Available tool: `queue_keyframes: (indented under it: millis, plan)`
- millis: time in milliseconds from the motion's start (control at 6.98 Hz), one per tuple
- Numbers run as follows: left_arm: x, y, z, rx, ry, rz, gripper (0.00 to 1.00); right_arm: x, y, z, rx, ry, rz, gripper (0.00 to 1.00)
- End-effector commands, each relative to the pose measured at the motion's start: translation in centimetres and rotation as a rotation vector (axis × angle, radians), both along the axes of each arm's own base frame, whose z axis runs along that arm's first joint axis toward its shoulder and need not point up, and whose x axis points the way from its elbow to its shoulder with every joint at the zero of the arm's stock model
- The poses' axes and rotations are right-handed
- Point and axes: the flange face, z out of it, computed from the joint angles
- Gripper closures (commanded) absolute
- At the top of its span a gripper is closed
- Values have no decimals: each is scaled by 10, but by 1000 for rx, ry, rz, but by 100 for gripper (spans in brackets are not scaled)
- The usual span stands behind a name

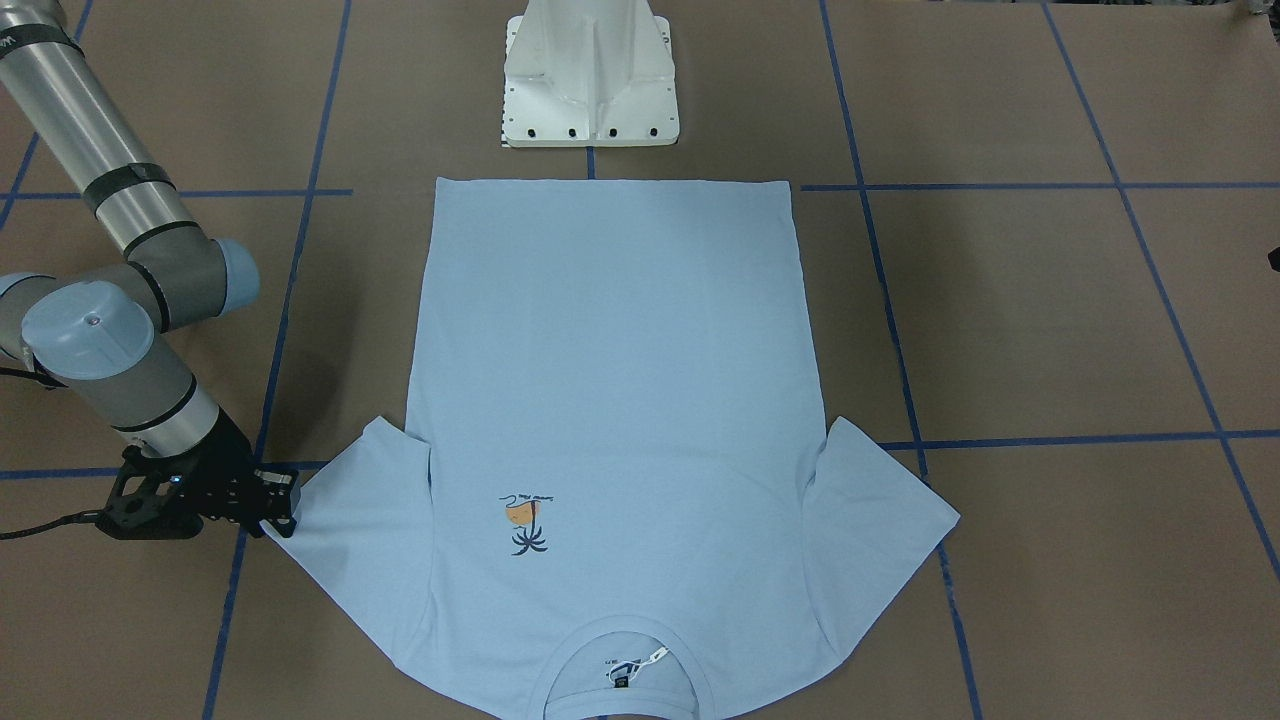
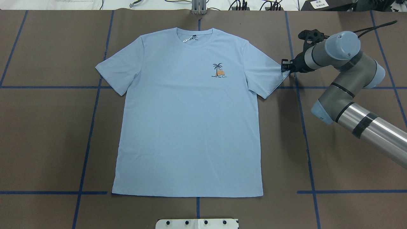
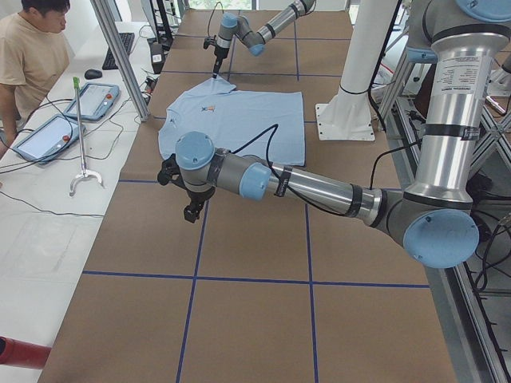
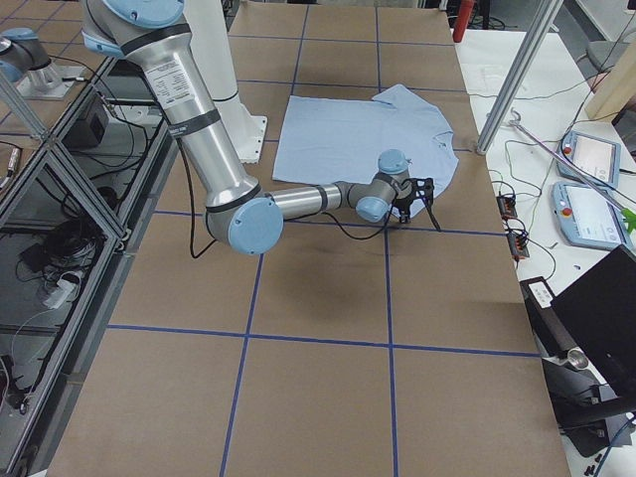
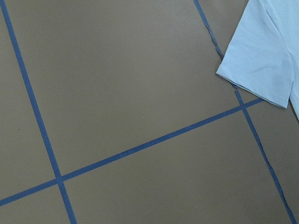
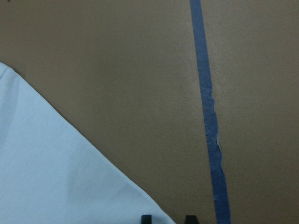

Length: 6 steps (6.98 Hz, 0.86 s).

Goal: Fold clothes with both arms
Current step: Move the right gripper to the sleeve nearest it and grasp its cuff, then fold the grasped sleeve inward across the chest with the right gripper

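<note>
The light blue T-shirt point(image 2: 190, 121) lies flat and spread out, front up, with its collar point(image 2: 194, 35) toward the far edge and its palm print point(image 2: 218, 70) showing. My right gripper point(image 2: 283, 66) is low at the tip of the shirt's right-hand sleeve point(image 2: 265, 73). Its jaws stand a little apart, and the sleeve corner point(image 6: 154, 205) reaches in between the fingertips point(image 6: 146, 218). It also shows in the front view point(image 1: 282, 503). My left gripper point(image 3: 190, 211) hangs over bare table away from the shirt; I cannot tell if it is open or shut. Its wrist view shows the other sleeve point(image 5: 261, 60).
The white pedestal base point(image 1: 590, 80) stands just past the shirt's hem. Blue tape lines point(image 2: 92, 127) grid the brown table. An operator point(image 3: 32, 56) stands at the far side table, beside tablets point(image 3: 96, 100) and a metal post point(image 3: 120, 56).
</note>
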Motion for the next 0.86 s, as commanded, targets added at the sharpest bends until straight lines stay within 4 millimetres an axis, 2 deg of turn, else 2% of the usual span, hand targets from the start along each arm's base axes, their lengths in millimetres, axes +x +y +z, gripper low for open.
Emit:
queue_keyframes:
  millis: [0,143,287,430,573,717]
  plan:
    - [0,0,-1,2,0,1,0,-2,-2,-13,-5,-25,8,100]
    - [0,0,-1,3,1,1,0,-9,-9,-38,-5,-59,26,100]
    - [1,2,-2,-1,22,8,0,-36,-18,-90,-15,-117,45,100]
    - [2,5,-3,-3,46,17,0,-80,-18,-159,-116,-187,97,100]
    - [2,9,-4,0,45,16,0,-115,-12,-192,-98,-189,120,100]
    - [2,11,-3,-2,45,16,0,-148,-7,-207,-93,-181,162,100]
